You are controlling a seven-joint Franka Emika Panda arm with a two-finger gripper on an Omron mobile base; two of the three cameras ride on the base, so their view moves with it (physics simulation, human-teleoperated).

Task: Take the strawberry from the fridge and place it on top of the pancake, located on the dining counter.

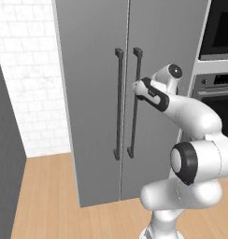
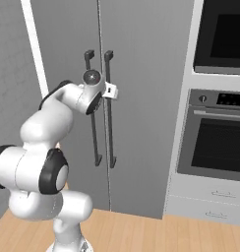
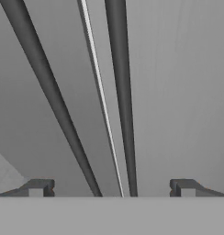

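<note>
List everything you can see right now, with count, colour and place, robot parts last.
fridge: one, grey, two doors shut, straight ahead of the arm.
bar handles: two, dark, vertical, either side of the door seam.
wall ovens: two, black windows, stacked right of the fridge.
drawers: two, pale grey, under the lower oven.
tiled wall: one, white, left of the fridge.
floor: light wood.
arm: one, white with dark joints.
tool: one, dark fingertips, open, facing the handles.

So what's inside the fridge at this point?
Cannot be seen: both doors of the fridge are shut, hiding shelves and any fruit. Only its grey fronts and two dark bar handles show, with the gripper open before them.
</note>
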